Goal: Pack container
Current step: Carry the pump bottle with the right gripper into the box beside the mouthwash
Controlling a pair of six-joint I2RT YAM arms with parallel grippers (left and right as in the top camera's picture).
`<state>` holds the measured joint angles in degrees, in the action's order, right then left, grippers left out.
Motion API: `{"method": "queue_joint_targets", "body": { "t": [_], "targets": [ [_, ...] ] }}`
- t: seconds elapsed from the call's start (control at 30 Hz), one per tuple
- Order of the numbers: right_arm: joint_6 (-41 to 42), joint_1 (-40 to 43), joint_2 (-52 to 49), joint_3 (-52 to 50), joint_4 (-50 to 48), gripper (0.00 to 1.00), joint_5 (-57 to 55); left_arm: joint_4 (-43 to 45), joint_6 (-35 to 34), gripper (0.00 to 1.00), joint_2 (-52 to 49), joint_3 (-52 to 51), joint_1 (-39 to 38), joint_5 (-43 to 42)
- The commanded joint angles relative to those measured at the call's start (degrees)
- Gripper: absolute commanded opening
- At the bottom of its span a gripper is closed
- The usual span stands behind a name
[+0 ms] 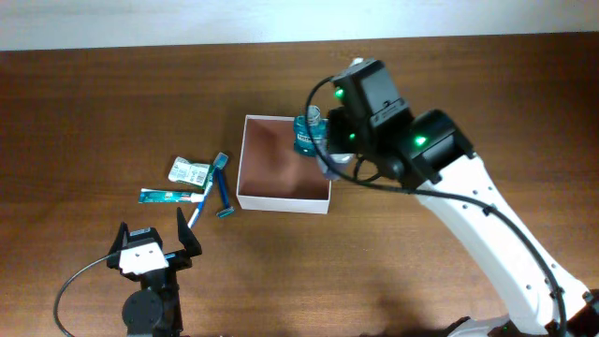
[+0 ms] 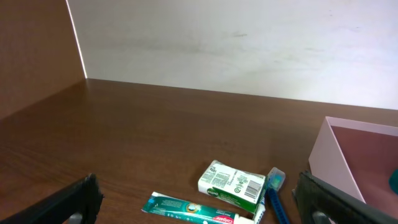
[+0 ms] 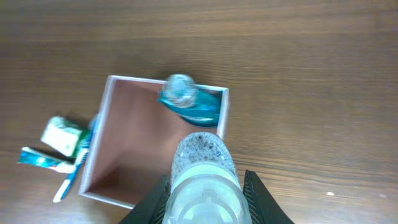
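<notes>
The container (image 1: 254,168) is a shallow square box with white walls and a pinkish-brown inside. A teal bottle (image 1: 307,134) leans in its far right corner. My right gripper (image 1: 333,161) is over the box's right wall, shut on a clear bottle (image 3: 202,177) that points down at that wall. The right wrist view shows the container (image 3: 134,140) and the teal bottle (image 3: 189,102) below. My left gripper (image 1: 154,245) is open and empty, low at the front left. The left wrist view shows the container's wall (image 2: 326,155) at the right.
Left of the box lie a green-and-white soap box (image 1: 187,170), a toothpaste tube (image 1: 170,197) and a blue toothbrush (image 1: 223,187). They show in the left wrist view too: soap box (image 2: 231,182), toothpaste tube (image 2: 193,210), toothbrush (image 2: 273,193).
</notes>
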<state>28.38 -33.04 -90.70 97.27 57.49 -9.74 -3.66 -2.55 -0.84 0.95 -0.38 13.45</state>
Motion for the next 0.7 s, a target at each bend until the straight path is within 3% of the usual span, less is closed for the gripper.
{"method": "queue_joint_targets", "body": {
  "t": [0.0,0.67],
  "targets": [
    [2.67,-3.02,1.53,0.24,-1.86,0.25,-3.43,0.13,0.92,0.99,0.48,-0.42,0.28,-0.63],
    [7.19,-6.34,-11.50,0.24,-2.89,0.25,-7.96,0.13,0.90,0.99,0.48,-0.42,0.28,-0.63]
  ]
}}
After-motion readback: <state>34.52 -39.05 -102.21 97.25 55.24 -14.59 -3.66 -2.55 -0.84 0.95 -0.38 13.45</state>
